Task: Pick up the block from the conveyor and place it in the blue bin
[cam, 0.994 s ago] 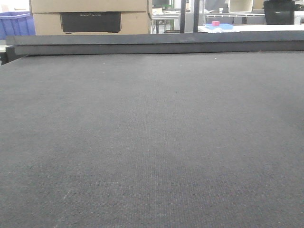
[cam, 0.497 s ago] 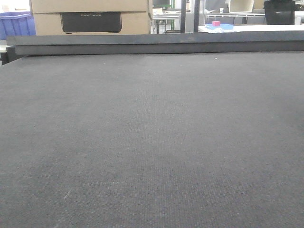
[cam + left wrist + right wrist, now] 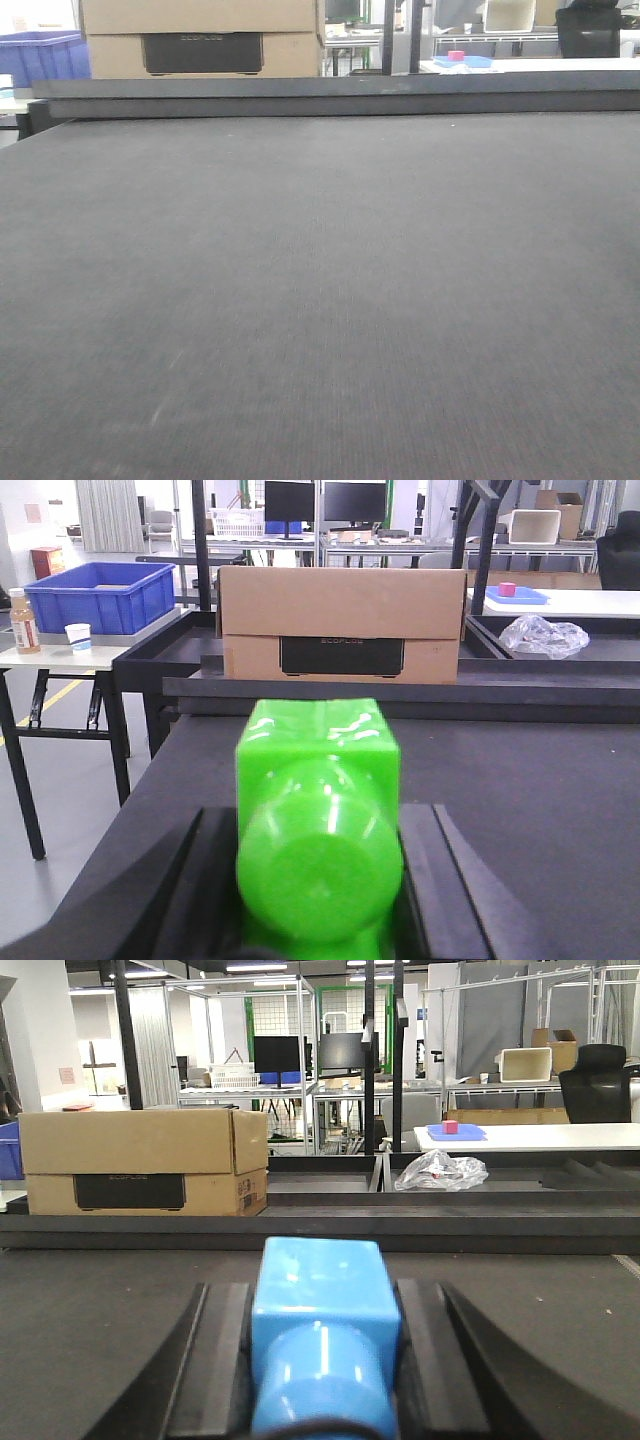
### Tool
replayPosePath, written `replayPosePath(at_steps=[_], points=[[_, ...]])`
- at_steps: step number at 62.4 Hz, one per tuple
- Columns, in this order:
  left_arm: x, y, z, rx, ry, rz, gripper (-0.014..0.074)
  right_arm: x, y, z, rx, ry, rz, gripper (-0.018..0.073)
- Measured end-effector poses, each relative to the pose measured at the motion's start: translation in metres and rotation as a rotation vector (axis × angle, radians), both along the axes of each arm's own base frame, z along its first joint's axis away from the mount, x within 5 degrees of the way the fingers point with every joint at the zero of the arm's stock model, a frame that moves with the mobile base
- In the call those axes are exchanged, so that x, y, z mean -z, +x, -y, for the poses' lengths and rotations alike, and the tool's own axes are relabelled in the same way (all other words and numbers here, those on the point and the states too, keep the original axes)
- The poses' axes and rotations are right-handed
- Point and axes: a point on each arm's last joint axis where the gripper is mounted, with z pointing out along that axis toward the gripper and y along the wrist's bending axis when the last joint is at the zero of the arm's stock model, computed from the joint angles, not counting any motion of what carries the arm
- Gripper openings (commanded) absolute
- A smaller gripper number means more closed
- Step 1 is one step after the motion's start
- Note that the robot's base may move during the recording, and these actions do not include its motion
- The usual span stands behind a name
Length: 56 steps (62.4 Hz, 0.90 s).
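The left pincer [image 3: 318, 825] pinches a green block [image 3: 318, 760] between its fingers. The right pincer [image 3: 322, 1305] pinches a blue block [image 3: 322, 1275]. Both are over the dark grey belt [image 3: 320, 300].

Belt [image 3: 320, 300]: dark grey, finely woven cloth, matt, faintly rough. Rail [image 3: 340, 88] at belt's far edge: dark grey, smooth, matt. Green block [image 3: 318, 820] and blue block [image 3: 322, 1330]: smooth glossy plastic with bright highlights. Jaws: matt black, smooth. Box [image 3: 340, 605]: matt brown cardboard. Bin [image 3: 100, 595]: blue plastic, slight sheen. Bag [image 3: 545, 637]: clear, crinkled, shiny film.
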Motion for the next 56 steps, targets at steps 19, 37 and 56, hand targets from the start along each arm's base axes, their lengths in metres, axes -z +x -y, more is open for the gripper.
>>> replayPosePath(at_steps=[19, 37, 56], points=[[0.0, 0.0, 0.0, 0.0, 0.0, 0.0, -0.0111, 0.0, 0.0, 0.0, 0.0, 0.0, 0.0, -0.0162], [-0.0002, -0.0005, 0.0, 0.0, 0.0, 0.002, -0.0111, 0.0, 0.0, 0.0, 0.0, 0.0, 0.0, -0.0162], [-0.0019, -0.0064, 0.0002, 0.0, 0.001, 0.021, -0.0111, 0.0, 0.0, 0.0, 0.0, 0.0, 0.0, -0.0162]])
